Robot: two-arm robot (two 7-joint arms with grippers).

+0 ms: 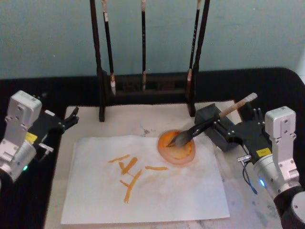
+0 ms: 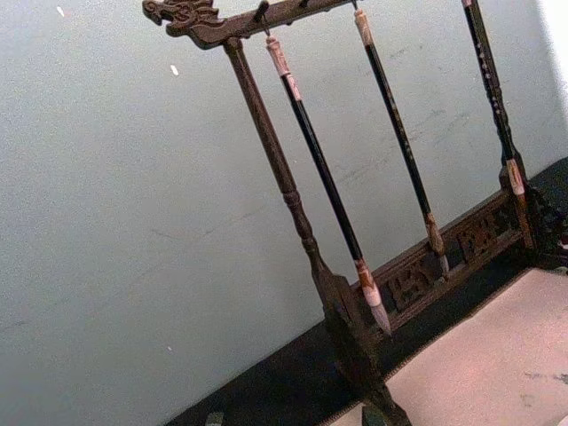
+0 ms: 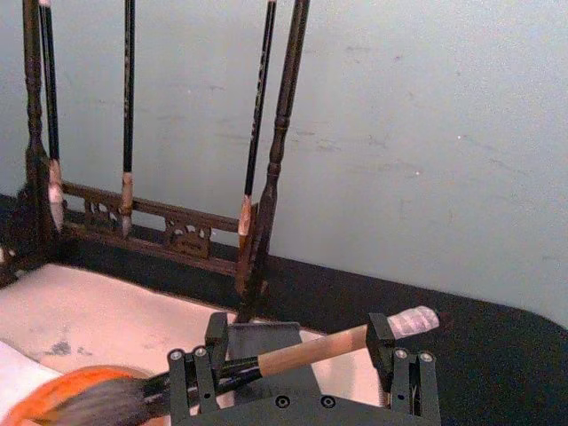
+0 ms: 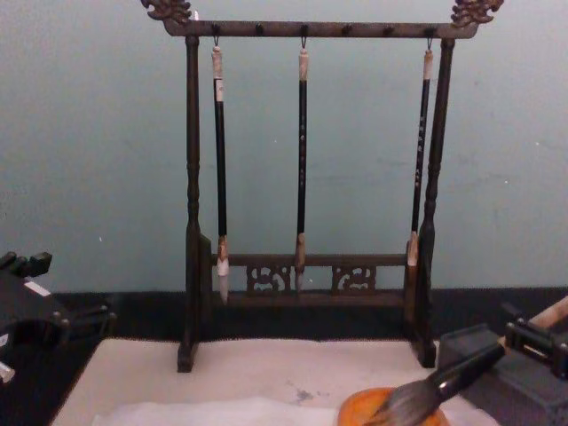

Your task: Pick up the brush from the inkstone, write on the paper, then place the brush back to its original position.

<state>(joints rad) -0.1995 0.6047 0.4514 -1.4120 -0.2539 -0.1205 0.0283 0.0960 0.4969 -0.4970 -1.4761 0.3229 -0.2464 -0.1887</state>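
head view | brush [image 1: 209, 121] lies with tuft on orange inkstone [image 1: 177, 147], handle propped on dark block | right gripper [image 1: 237, 125] is spread astride handle, unclamped | left gripper [image 1: 70, 118] parked, fingers open | brush judged light, rigid handle, soft tuft; grip mid-handle

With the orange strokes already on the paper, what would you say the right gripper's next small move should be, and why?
Probably back away. The brush lies with its bristles in the orange dish and its handle across the dark block, the strokes are on the paper, and the right gripper sits around the handle. The left gripper idles at the mat's left edge.
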